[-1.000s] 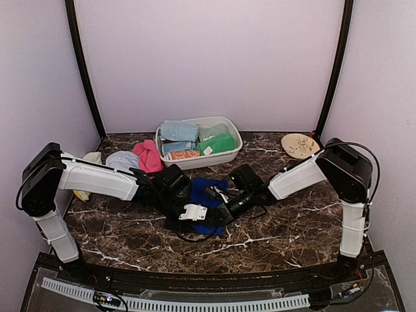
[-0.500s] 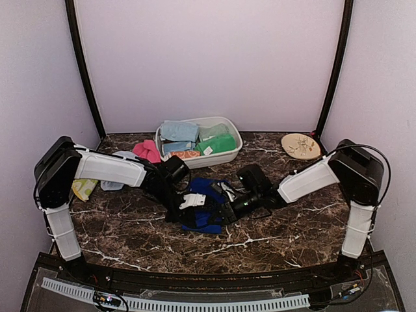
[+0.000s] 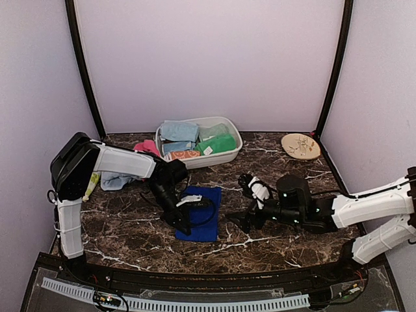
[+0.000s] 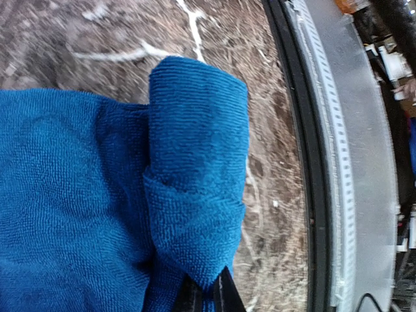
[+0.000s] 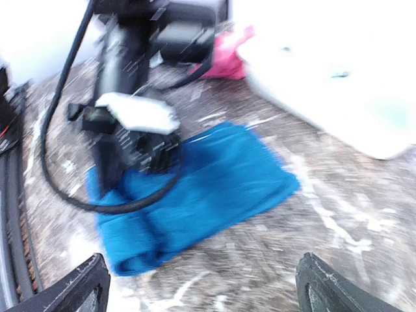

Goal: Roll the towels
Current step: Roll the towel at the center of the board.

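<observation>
A royal blue towel point(image 3: 203, 207) lies spread on the marble, its near end folded over into a short roll point(image 4: 195, 162). My left gripper point(image 3: 185, 226) is shut on that folded end, and the wrist view shows its fingertips point(image 4: 207, 296) pinching the cloth. My right gripper point(image 3: 242, 201) hangs open just right of the towel point(image 5: 201, 188), apart from it, jaws wide with nothing between them point(image 5: 208, 289). A pink towel point(image 3: 146, 148) and a pale blue one point(image 3: 117, 180) lie at the back left.
A white rectangular tub point(image 3: 233, 146) behind the towel holds several folded cloths. A round tan plate point(image 3: 301, 145) sits at the back right. A yellowish cloth point(image 3: 91, 183) lies behind the left arm. The table's near black rim point(image 4: 305, 162) is close to the left gripper.
My right gripper let go, opened wide and drew back to the right, off the towel. The left gripper shut on the towel's near end. The bunched towel now lies flatter.
</observation>
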`<state>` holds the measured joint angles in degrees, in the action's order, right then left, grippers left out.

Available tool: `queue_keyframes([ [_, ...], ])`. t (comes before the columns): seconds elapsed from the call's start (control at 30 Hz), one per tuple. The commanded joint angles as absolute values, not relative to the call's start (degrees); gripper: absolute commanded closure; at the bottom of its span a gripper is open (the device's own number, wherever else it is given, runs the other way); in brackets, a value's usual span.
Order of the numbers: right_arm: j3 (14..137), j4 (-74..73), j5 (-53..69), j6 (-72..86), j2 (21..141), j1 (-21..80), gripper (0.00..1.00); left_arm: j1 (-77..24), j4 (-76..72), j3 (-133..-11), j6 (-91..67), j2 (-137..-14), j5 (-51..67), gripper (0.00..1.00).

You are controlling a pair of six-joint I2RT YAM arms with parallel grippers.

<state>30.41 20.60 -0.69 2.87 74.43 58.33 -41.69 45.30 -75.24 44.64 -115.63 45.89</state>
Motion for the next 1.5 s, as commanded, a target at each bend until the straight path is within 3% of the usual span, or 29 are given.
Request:
queue_keyframes([
  [0.0, 24.2, 26.7, -19.7, 6.0, 67.2, 58.5, 0.00, -41.9, 54.0, -76.4, 46.2, -117.8, 48.8, 1.00],
  [0.1, 19.4, 31.7, -16.2, 9.2, 62.5, 56.9, 0.00, -41.4, 53.2, -77.2, 44.7, -119.1, 47.5, 1.00],
  [0.17, 20.9, 28.9, -10.1, 2.1, 63.7, 58.2, 0.00, -40.8, 52.9, -77.6, 43.7, -119.7, 47.6, 1.00],
  [0.3, 26.1, 21.9, -13.7, -14.3, 70.2, 67.3, 0.00, -40.3, 51.5, -77.3, 41.9, -120.6, 46.1, 1.00],
  [0.43, 28.7, 23.9, -10.5, -28.1, 76.3, 73.4, 0.01, -40.0, 51.1, -77.6, 40.7, -122.1, 45.3, 1.00],
  [0.67, 37.5, 24.9, -5.8, -41.2, 89.0, 76.2, 0.23, -38.4, 52.7, -78.8, 41.4, -124.0, 46.7, 1.00],
  [0.97, 44.3, 25.0, -2.6, -45.9, 102.1, 75.2, 0.40, -37.5, 54.2, -79.6, 42.7, -125.6, 48.2, 1.00],
  [1.27, 45.7, 27.9, -0.8, -40.9, 107.7, 70.6, 0.54, -36.8, 55.0, -79.5, 44.3, -126.0, 48.5, 0.98],
  [1.47, 44.4, 30.9, -1.3, -39.8, 106.8, 69.8, 0.55, -36.6, 55.1, -79.3, 45.0, -126.8, 48.0, 0.95],
])
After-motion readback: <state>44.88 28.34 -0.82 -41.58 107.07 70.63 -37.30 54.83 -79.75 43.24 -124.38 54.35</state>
